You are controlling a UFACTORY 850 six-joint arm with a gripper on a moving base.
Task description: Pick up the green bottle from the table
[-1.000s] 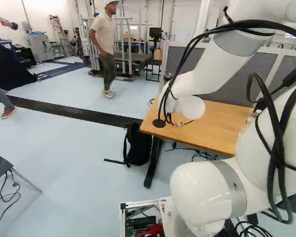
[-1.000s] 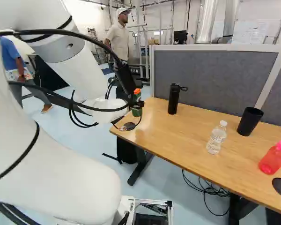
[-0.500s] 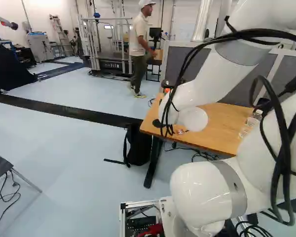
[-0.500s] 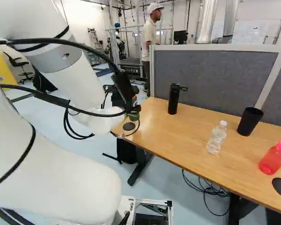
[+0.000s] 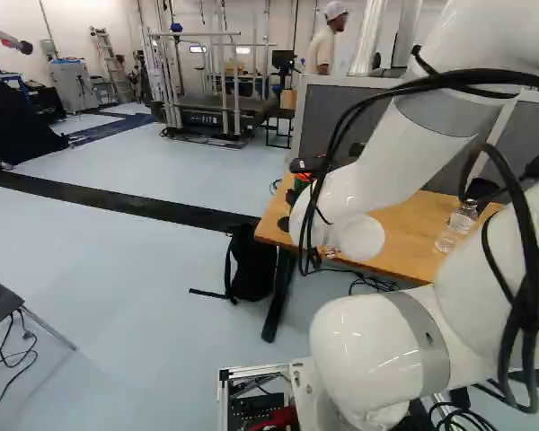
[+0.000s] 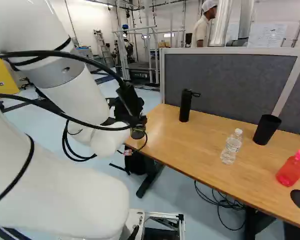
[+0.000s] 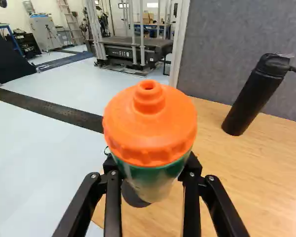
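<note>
We see the orange-capped green bottle (image 7: 152, 174) upright at the near-left end of the table (image 6: 195, 145), by a dark disc (image 7: 132, 195), with both fingers of our gripper (image 6: 141, 120) closed against its sides. Beyond it stands a black bottle (image 6: 185, 106); farther along we have a clear bottle (image 6: 231, 146), black cup (image 6: 266, 130) and pink bottle (image 6: 292, 170).

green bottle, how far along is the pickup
Reaching looks done: the pincer is at the green bottle, a finger against each side below the orange cap. In hand: the grip, which looks closed. Probably left: a clear lift off the table; whether the base is raised yet can't be told.
</note>
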